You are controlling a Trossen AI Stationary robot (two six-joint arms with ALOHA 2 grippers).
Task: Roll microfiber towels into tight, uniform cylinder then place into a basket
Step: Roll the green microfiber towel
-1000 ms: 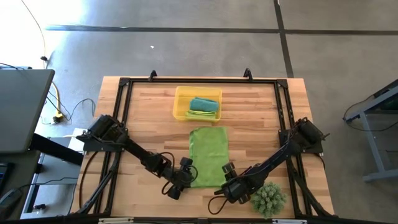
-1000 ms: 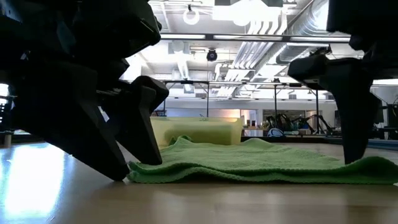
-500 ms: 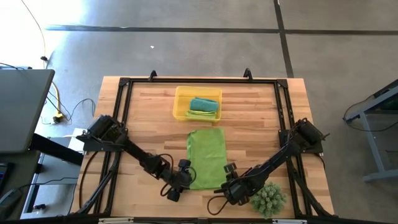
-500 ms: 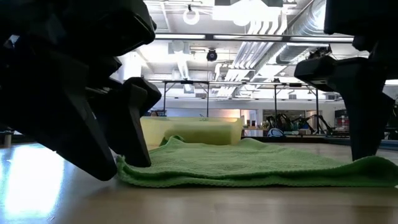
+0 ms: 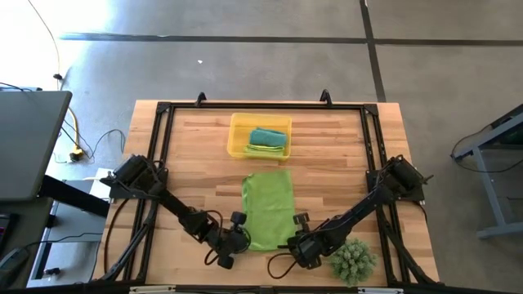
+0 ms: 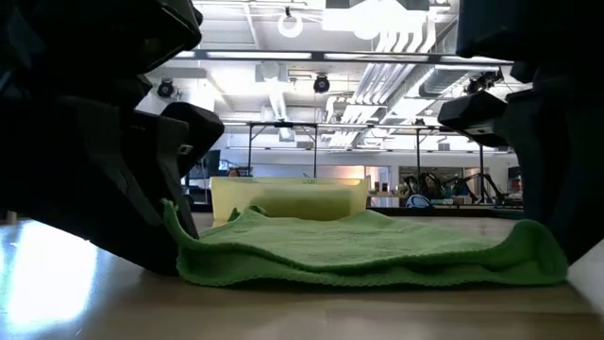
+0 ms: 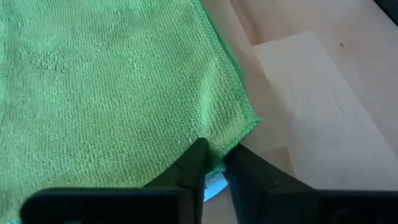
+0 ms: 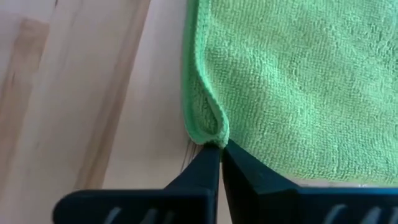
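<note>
At the table's near edge, the flat lime towel [image 5: 268,207] is pinched at its two near corners, one by the left gripper [image 5: 238,242] and one by the right gripper [image 5: 295,242], both closed on the hem. The roll appears about to begin, and an even lift and turn-over of that edge toward the basket [image 5: 236,139] would be called for. Three towels are counted: this one, and farther off a teal towel [image 5: 268,136] and a second lime one [image 5: 263,150] in the single basket.

2 black jointed arms [image 5: 176,208] (looped black cables) end in tapered dark fingers [image 8: 205,171].
</note>
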